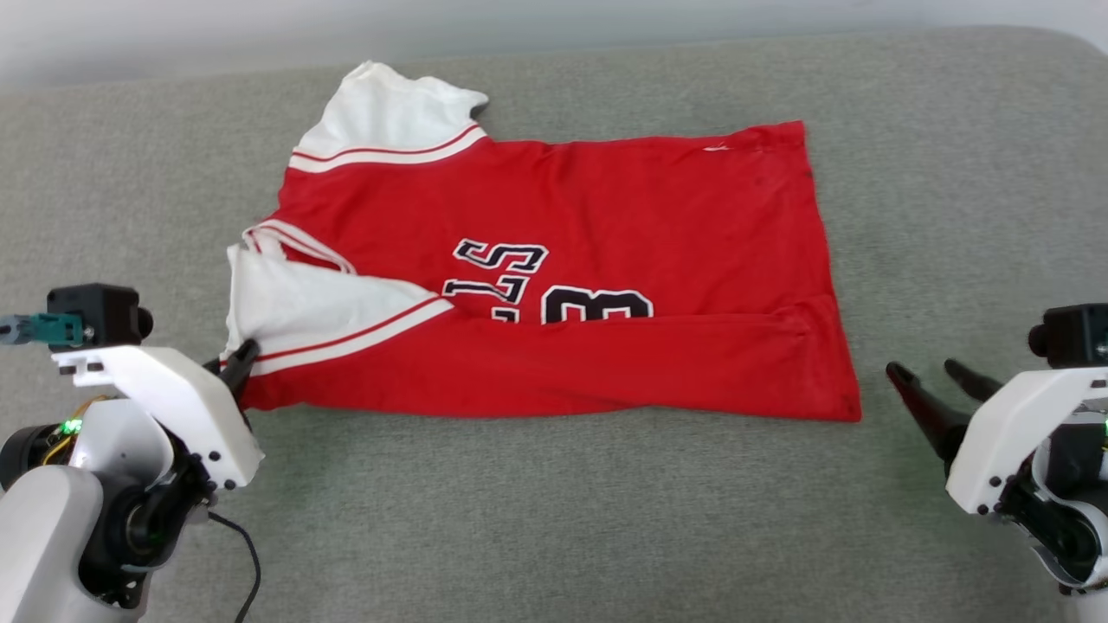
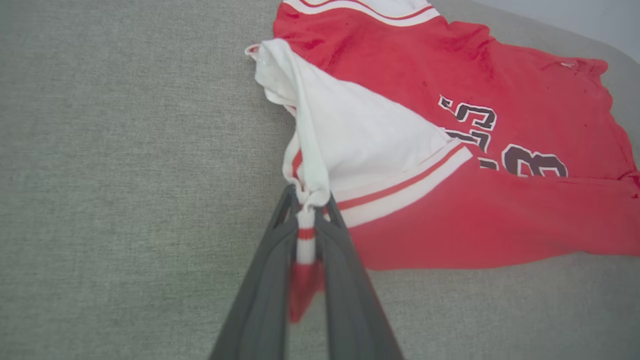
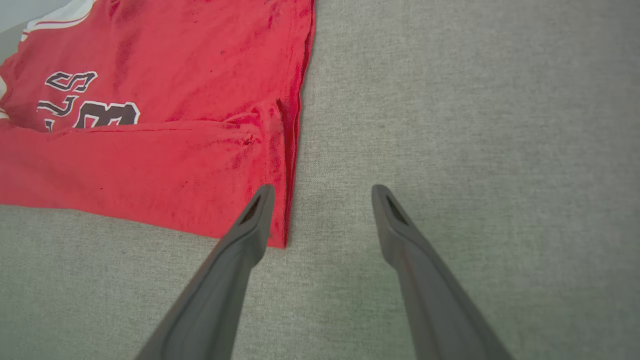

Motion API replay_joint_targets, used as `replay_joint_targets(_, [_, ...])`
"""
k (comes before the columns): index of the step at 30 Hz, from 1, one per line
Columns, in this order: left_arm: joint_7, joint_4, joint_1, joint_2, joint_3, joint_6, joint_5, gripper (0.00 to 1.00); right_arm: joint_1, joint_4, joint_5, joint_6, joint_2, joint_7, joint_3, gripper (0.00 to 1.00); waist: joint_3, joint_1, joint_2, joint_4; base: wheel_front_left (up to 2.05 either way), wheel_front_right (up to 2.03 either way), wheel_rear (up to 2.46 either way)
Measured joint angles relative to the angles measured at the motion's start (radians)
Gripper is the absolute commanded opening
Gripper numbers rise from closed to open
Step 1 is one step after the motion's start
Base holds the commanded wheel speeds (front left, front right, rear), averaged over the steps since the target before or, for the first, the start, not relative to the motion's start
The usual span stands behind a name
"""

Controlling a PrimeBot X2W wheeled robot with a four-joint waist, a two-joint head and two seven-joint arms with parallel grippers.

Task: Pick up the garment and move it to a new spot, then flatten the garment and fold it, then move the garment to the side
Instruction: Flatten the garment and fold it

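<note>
Left gripper [image 2: 310,200] is pinching the striped trim of the white sleeve at the 8 o'clock corner of the garment [image 1: 606,260], its jaws nearly together with cloth bunched between them. The right gripper [image 3: 322,192] is hanging wide and holding nothing, just beside the hem corner at 4 o'clock. The garment is lying across the middle of the grey cushion [image 1: 554,536], with its near edge already folded over the print. For a clean fold I am thinking to close the right one on that hem corner first, then to raise both only a little and carry them together toward 12 o'clock, so the edge is not sagging. Of the black, white-outlined print I am reading only "LS" and a "3"; the fold is cutting the rest, and I am seeing no brand label.
</note>
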Motion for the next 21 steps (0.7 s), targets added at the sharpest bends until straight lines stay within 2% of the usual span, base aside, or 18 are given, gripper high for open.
replay_joint_targets(4, [-0.006, -0.049, -0.018, -0.009, -0.014, 0.009, 0.019, 0.0, -0.035, 0.031, 0.018, 0.0, 0.005, 0.112, 0.023, 1.0, 0.02, 0.0, 0.0, 0.028, 0.0, 0.0, 0.0])
replay_joint_targets(14, [-0.01, -0.043, -0.045, -0.053, -0.058, 0.006, 0.035, 0.0, -0.16, 0.198, 0.034, 0.0, 0.038, 0.182, 0.069, 1.0, 0.071, 0.0001, 0.0, 0.08, 0.0, 0.0, 0.0])
replay_joint_targets(15, [-0.014, -0.037, -0.046, -0.055, -0.059, 0.004, 0.035, 0.0, -0.167, 0.207, 0.039, 0.0, 0.036, 0.187, 0.075, 0.45, 0.074, 0.0, 0.0, 0.082, 0.0, 0.0, 0.0])
replay_joint_targets(16, [-0.015, -0.031, -0.048, -0.057, -0.061, 0.003, 0.034, 0.0, -0.174, 0.216, 0.046, 0.0, 0.035, 0.19, 0.08, 0.02, 0.075, 0.0, 0.0, 0.084, 0.0, 0.0, 0.0])
replay_joint_targets(21, [-0.04, 0.01, -0.055, -0.071, -0.058, -0.004, 0.027, 0.0, -0.192, 0.245, 0.076, 0.0, 0.019, 0.179, 0.115, 0.0, 0.054, 0.0, 0.0, 0.085, 0.0, 0.0, 0.0])
